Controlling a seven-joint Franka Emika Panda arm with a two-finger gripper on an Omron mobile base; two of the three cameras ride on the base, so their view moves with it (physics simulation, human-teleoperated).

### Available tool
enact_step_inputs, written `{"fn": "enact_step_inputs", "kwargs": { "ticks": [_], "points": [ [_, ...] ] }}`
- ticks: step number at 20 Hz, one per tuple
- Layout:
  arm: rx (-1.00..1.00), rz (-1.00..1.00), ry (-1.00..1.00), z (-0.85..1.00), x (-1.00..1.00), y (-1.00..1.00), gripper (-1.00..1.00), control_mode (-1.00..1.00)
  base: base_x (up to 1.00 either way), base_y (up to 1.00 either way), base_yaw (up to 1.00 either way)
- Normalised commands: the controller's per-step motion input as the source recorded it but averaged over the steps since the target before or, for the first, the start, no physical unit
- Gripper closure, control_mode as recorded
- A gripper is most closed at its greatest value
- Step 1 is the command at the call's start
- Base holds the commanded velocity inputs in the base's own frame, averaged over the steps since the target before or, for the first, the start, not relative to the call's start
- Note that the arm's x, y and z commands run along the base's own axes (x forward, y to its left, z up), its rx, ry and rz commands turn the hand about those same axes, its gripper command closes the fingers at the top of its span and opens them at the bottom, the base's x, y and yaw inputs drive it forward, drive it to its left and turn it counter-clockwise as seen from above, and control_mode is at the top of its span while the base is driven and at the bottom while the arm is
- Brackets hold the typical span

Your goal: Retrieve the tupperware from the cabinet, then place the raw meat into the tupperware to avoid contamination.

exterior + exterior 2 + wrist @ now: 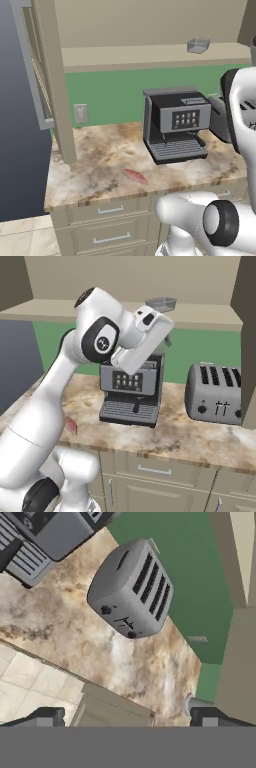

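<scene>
Two task items are in place, and neither is held. The tupperware (198, 45) sits on the cabinet (150, 52) shelf, set back from its front edge and toward the right end, above the coffee machine (175, 125). The meat (135, 175) lies flat on the counter (95, 160), near the front edge, left of the coffee machine and apart from it.

The gripper (127, 718) is fully open and empty. In the hand view its finger tips (45, 717) stand wide apart, looking down on the toaster (132, 587) and the right part of the counter. The arm (100, 341) is raised, with the wrist just below the shelf.

Handling, judged from appearance: the tupperware is light, stiff, thin-walled plastic, likely slippery and easy to push back along the shelf. Take hold across its short width at the rim, with moderate force to avoid flexing the walls. The meat looks soft, limp and slick. Grip it across its narrow width near the middle; expect sag at both ends.
</scene>
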Motion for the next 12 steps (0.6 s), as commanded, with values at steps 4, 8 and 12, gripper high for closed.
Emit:
{"fn": "enact_step_inputs", "kwargs": {
  "ticks": [4,8,12],
  "points": [
    [0.00,0.20,-0.19,0.01,0.71,0.18,-1.00,-1.00,0.00,0.00,0.00],
    [0.01,0.01,0.06,0.17,0.78,0.20,-1.00,-1.00,0.00,0.00,0.00],
    [0.00,-0.04,0.06,0.45,0.37,0.28,-1.00,-1.00,0.00,0.00,0.00]
  ]
}}
